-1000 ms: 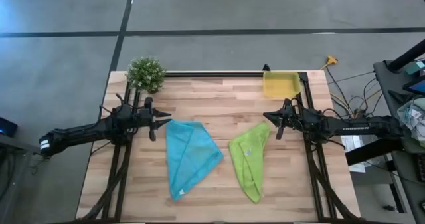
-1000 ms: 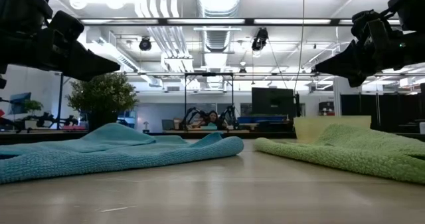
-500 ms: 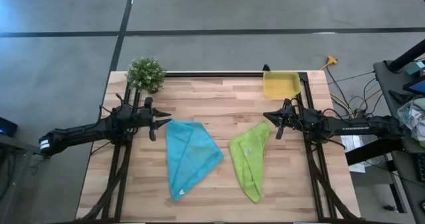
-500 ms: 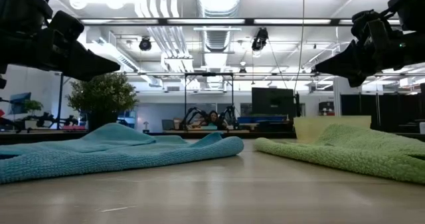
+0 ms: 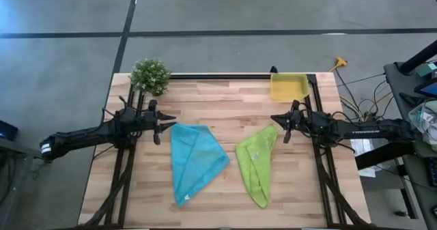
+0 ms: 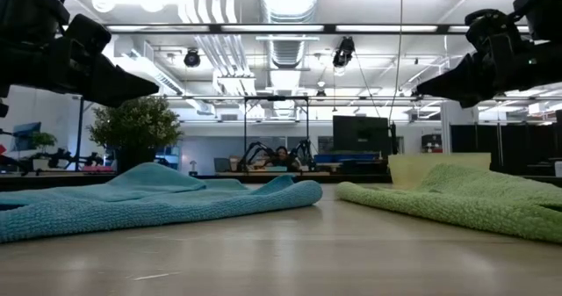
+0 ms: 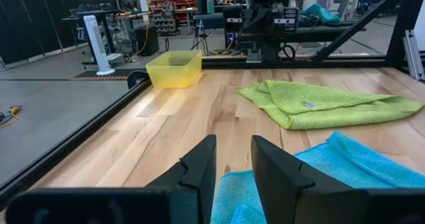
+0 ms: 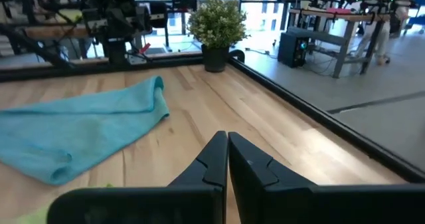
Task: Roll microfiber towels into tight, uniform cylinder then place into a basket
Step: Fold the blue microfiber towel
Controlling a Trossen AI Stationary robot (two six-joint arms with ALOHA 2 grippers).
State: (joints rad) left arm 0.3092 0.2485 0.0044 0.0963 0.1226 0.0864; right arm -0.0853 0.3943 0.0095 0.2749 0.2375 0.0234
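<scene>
Both towels are lying loosely folded and unrolled mid-tabletop, blue (image 5: 194, 160) left, green (image 5: 257, 162) right; basket (image 5: 289, 87) is waiting empty at the far edge. Left gripper (image 5: 166, 123) is hovering slightly parted, right gripper (image 5: 278, 121) clenched, neither grasping anything.

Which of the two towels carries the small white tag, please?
The lime-green towel, lying nearer the yellow basket; the turquoise towel shows one too.

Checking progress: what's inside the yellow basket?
The yellow basket looks empty from above; both towels lie on the table. In the left wrist view its near wall hides the floor.
</scene>
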